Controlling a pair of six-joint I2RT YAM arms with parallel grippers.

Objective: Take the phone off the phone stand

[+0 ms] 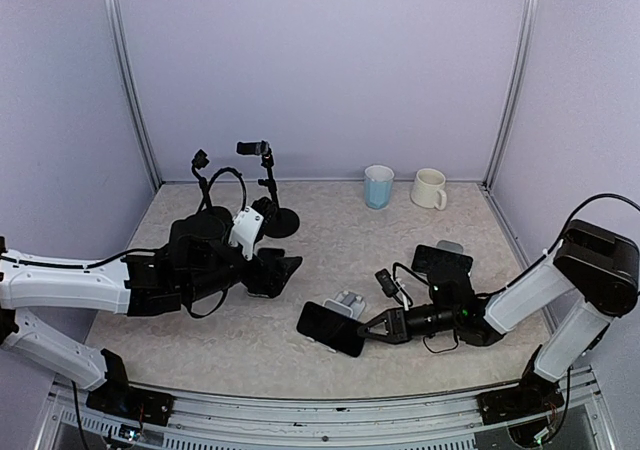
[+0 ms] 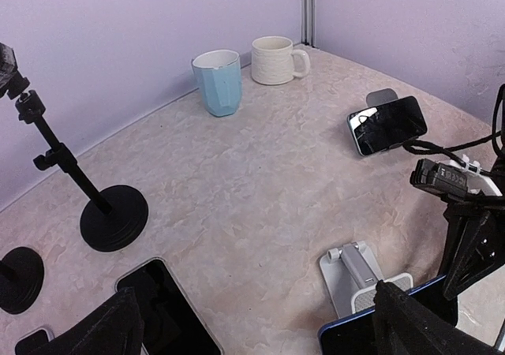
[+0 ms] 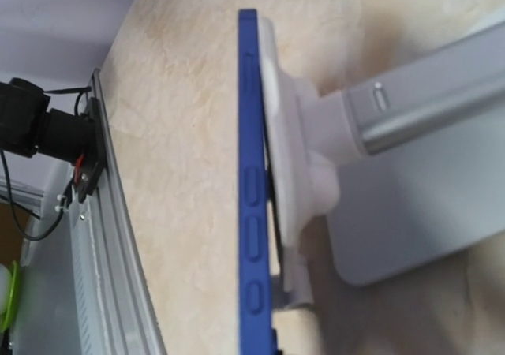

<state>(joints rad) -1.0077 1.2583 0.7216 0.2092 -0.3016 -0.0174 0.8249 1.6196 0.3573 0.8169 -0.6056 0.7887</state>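
The right wrist cam cuts off its own fingers and shows the phone [image 3: 251,213] edge-on, leaning on the white phone stand [image 3: 312,173]. From above, the right end effector [image 1: 366,328] looks pinched narrow on the phone's edge. The left end effector [image 1: 280,273] gapes wide, holding nothing. Mottled beige table [image 1: 400,225], lilac walls. Blue cup [image 1: 378,185] and cream mug [image 1: 430,188] at the back, second phone [image 1: 442,260] behind the right arm.
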